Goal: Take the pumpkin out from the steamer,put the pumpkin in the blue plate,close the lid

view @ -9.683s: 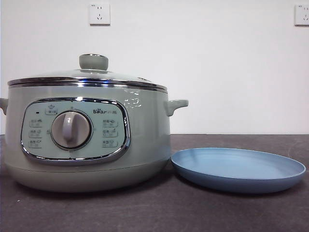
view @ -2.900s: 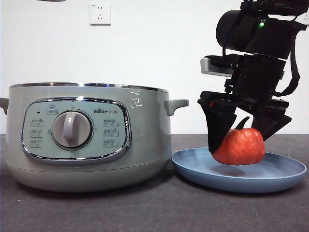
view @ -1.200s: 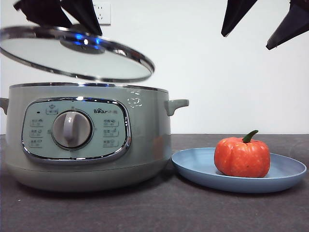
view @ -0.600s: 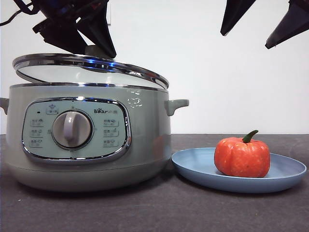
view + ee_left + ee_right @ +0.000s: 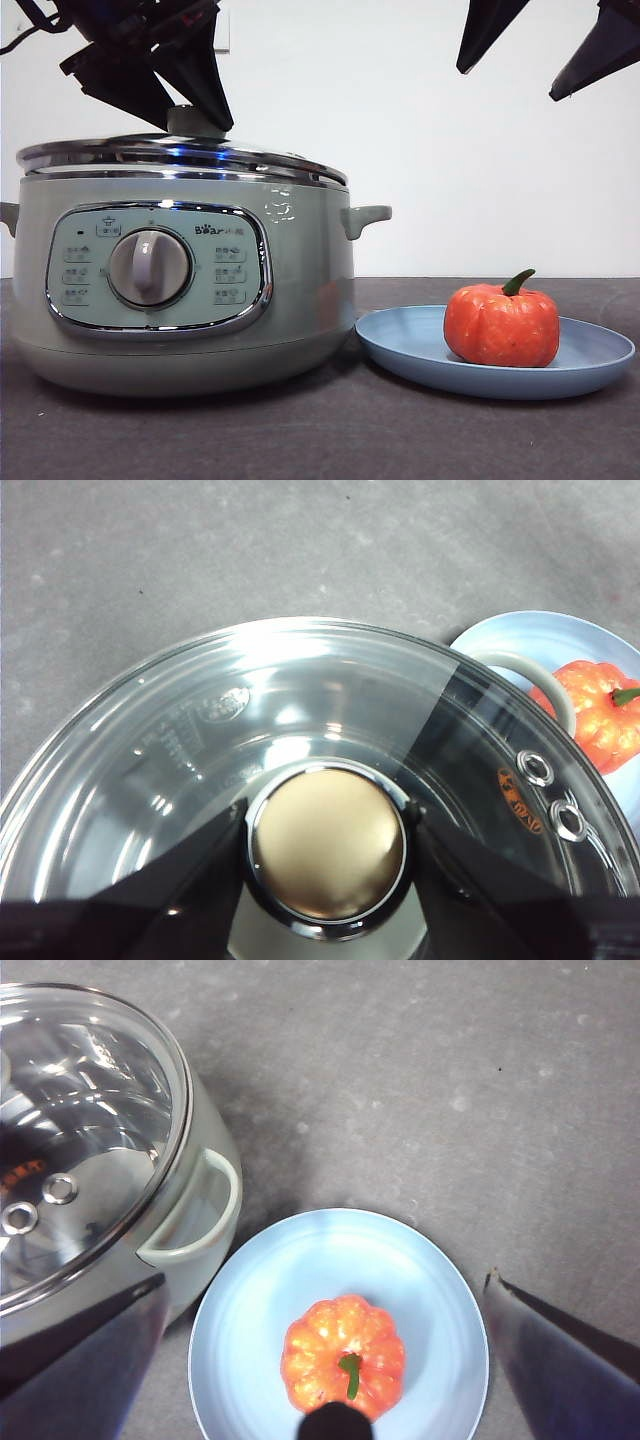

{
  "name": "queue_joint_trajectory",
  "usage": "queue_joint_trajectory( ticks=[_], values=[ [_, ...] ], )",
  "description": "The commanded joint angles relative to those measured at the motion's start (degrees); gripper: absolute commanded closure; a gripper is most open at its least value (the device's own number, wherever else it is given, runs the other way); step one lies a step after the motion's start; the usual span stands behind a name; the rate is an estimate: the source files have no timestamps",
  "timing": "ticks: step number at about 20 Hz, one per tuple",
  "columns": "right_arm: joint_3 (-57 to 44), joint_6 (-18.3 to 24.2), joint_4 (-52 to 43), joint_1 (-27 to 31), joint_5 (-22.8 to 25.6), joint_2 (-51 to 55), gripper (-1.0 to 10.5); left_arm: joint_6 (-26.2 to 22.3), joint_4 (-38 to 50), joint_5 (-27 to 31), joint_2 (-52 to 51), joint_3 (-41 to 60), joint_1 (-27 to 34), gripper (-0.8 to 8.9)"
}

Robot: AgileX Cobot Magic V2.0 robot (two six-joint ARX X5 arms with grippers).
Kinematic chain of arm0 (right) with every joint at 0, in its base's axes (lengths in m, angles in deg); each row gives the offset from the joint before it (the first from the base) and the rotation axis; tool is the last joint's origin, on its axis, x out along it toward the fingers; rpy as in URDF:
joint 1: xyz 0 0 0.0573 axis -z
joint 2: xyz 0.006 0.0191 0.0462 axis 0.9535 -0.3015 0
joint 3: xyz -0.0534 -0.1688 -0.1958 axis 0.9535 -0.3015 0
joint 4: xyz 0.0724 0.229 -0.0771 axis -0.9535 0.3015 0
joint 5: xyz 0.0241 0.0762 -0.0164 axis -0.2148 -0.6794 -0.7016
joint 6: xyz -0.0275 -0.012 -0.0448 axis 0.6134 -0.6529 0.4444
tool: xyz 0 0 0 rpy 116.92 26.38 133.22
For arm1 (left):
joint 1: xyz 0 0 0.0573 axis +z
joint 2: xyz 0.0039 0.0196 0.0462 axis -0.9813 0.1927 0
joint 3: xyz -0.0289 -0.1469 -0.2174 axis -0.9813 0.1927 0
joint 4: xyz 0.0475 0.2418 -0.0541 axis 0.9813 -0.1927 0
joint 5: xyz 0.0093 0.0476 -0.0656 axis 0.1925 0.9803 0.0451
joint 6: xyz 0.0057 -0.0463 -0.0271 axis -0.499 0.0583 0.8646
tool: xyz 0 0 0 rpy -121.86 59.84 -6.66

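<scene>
The lid (image 5: 180, 158) is now nearly down on the steamer (image 5: 180, 290) — still slightly tilted (left gripper (image 5: 328, 842) clamping knob).

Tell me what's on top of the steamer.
The lid is nearly down on the steamer, the left gripper closed on its knob. Through the glass, no contents are recognisable.
</scene>
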Motion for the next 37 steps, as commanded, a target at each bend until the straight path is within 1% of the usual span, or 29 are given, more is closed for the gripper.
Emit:
queue_joint_trajectory(
  ticks=[1,5,6,7,8,9,10,15,17,20,21,22,23,24,25,26,27,29,30,34,37],
  values=[
    [-0.5,-0.76,-0.24,-0.02,0.13,0.0,3.8,-0.07,0.44,-0.22,1.49,-0.46,-0.15,8.22],
    [-0.5,-0.81,-0.22,-0.02,0.13,0.0,3.8,-0.11,-3.17,-0.09,2.45,-0.46,-0.15,8.0],
    [-0.5,-0.96,-0.22,-0.02,0.09,0.0,3.8,-0.11,-3.26,0.07,2.45,-0.46,-0.13,7.0],
    [-0.5,-1.22,-0.22,-0.02,0.07,0.0,3.8,-0.11,-3.08,0.44,2.45,-0.46,-0.11,5.2],
    [-0.5,-1.22,-0.22,-0.02,0.07,0.0,3.8,-0.09,-2.75,1.86,2.45,-0.46,-0.02,4.05],
    [-0.5,-1.22,-0.22,-0.02,0.07,0.0,3.8,-0.09,-2.25,3.5,2.45,-0.46,-0.02,4.03],
    [-0.5,-1.22,-0.22,-0.02,0.09,0.0,3.8,-0.09,-1.4,4.98,2.45,-0.46,-0.02,4.03],
    [-0.5,-1.22,-0.24,-0.02,0.09,0.0,3.8,-0.07,0.7,4.66,1.77,-0.46,-0.02,4.03],
    [-0.5,-1.22,-0.26,-0.02,0.02,0.0,3.8,-0.02,0.94,4.63,-0.48,-0.48,-0.02,4.03],
    [-0.5,-1.18,-0.48,-0.02,-0.2,0.13,3.9,0.44,-0.09,4.59,-7.96,-0.48,-0.04,4.05],
    [-0.5,-1.2,-0.63,-0.02,-0.24,0.26,4.4,0.85,-0.59,4.59,-10.8,-0.48,-0.04,4.07],
    [-0.5,-1.2,-0.59,-0.02,-0.24,0.66,5.1,1.33,-1.36,4.61,-13.64,-0.48,-0.04,4.1],
    [-0.5,-1.2,-0.59,-0.04,-0.26,1.29,6.0,1.33,-2.6,4.61,-16.41,-0.48,-0.02,4.45],
    [-0.5,-1.2,-0.59,-0.09,-0.26,2.1,6.9,1.31,-4.26,4.7,-18.91,-0.48,-0.02,5.7],
    [-0.5,-1.2,-0.61,-0.09,-0.24,2.95,7.8,1.22,-5.99,4.7,-20.94,-0.48,-0.02,7.28],
    [-0.55,-1.18,-0.74,-0.09,-0.22,4.24,9.0,0.94,-8.07,4.76,-22.88,-0.46,-0.02,8.18],
    [-0.63,-1.18,-1.09,-0.09,-0.17,5.51,9.7,0.81,-9.79,5.4,-24.06,-0.46,-0.02,8.22],
    [-2.91,-1.25,-5.4,-0.09,0.02,9.81,9.6,0.09,-13.05,9.03,-26.1,0.09,-0.02,8.22],
    [-5.38,-1.62,-8.9,-0.15,0.04,12.55,9.6,-0.07,-13.07,10.08,-27.28,1.27,-0.04,8.22],
    [-17.57,-2.49,-20.39,-0.2,0.39,22.71,9.6,0.17,-5.73,10.69,-34.82,12.7,-0.04,8.22],
    [-23.12,-3.82,-23.08,-0.2,0.42,27.52,9.6,0.5,-1.29,10.67,-41.42,21.81,-0.04,8.22]
  ],
)
